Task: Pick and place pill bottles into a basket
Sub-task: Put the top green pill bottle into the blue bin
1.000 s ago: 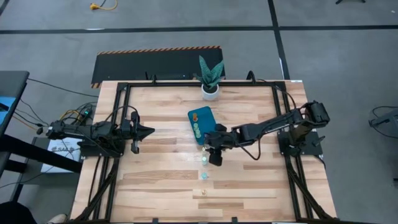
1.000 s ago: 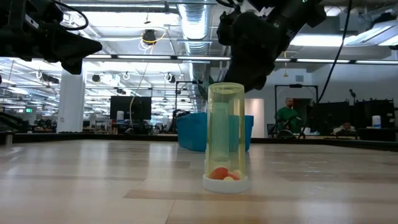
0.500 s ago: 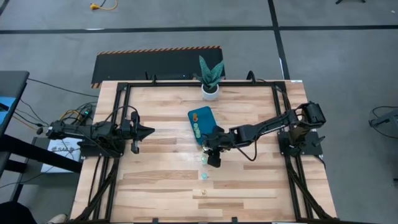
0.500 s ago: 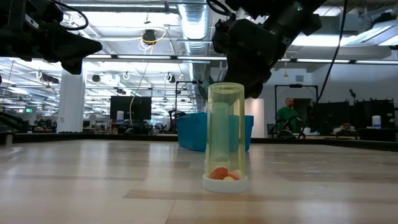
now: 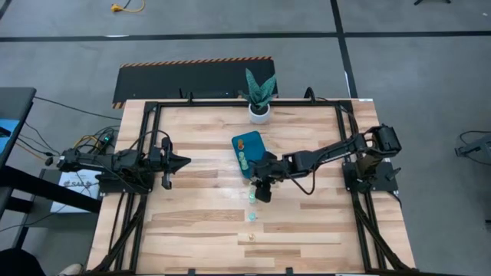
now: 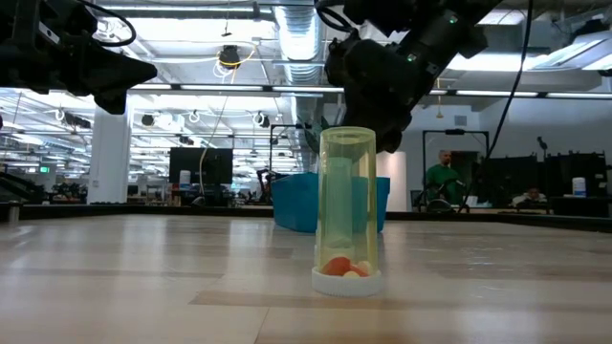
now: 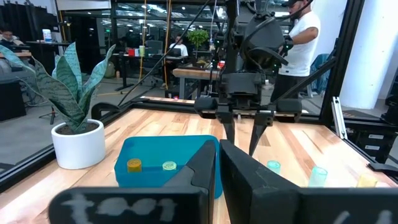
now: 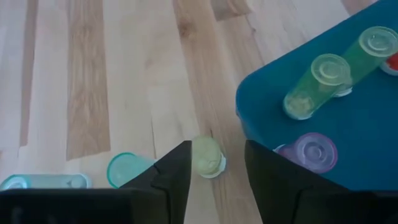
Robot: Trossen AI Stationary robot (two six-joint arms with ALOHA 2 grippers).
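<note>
My right gripper (image 5: 260, 192) hangs open, pointing down, just off the near end of the teal-blue basket (image 5: 248, 153). In the right wrist view its fingers (image 8: 217, 149) stand on either side of a pale green pill bottle (image 8: 207, 157) that stands on the table, apart from it. A teal bottle (image 8: 127, 168) stands beside it, and another bottle (image 8: 43, 182) stands farther off. Several bottles (image 8: 308, 93) lie or stand in the basket. A yellow-green bottle (image 6: 348, 210) stands cap down near the table's near edge. My left gripper (image 5: 182, 162) waits shut at the table's left.
A white plant pot (image 5: 259, 112) stands at the far edge behind the basket. Black frame rails (image 5: 146, 153) run along the table's sides. Bare wood lies between the two arms and along the near edge. A person (image 7: 301, 37) stands beyond the table's right side.
My right gripper has gone a little toward the table's left edge, closing in over the pale green bottle beside the basket. The bottles and the basket have stayed where they were.
</note>
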